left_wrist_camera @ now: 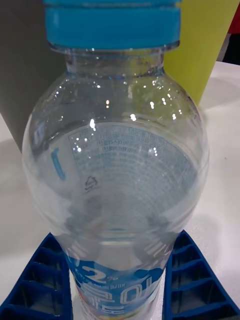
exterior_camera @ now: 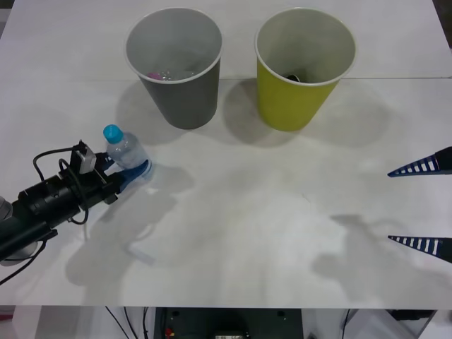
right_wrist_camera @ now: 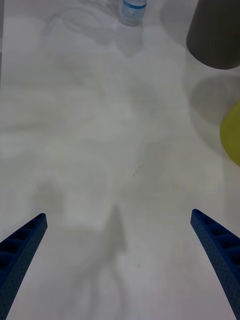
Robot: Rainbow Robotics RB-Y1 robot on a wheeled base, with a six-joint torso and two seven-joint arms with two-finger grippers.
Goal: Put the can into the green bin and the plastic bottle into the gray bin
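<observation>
The plastic bottle (exterior_camera: pixel 126 150), clear with a light blue cap, leans slightly at the table's left side, and my left gripper (exterior_camera: pixel 135 172) is shut on its lower part. In the left wrist view the bottle (left_wrist_camera: pixel 115 165) sits between the two blue fingers (left_wrist_camera: pixel 192 285). The gray bin (exterior_camera: pixel 180 92) stands upright at the back, left of centre. The green bin (exterior_camera: pixel 293 99) stands to its right. A dark shape (exterior_camera: pixel 293 76) lies at the green bin's bottom; I cannot tell whether it is the can. My right gripper (exterior_camera: pixel 420 205) hangs open at the right edge.
Small pinkish items lie at the bottom of the gray bin. The right wrist view shows bare white table (right_wrist_camera: pixel 120 150) between the open fingers, with the bottle (right_wrist_camera: pixel 134 11), the gray bin (right_wrist_camera: pixel 215 35) and the green bin (right_wrist_camera: pixel 232 135) beyond. The table's front edge (exterior_camera: pixel 226 306) is near.
</observation>
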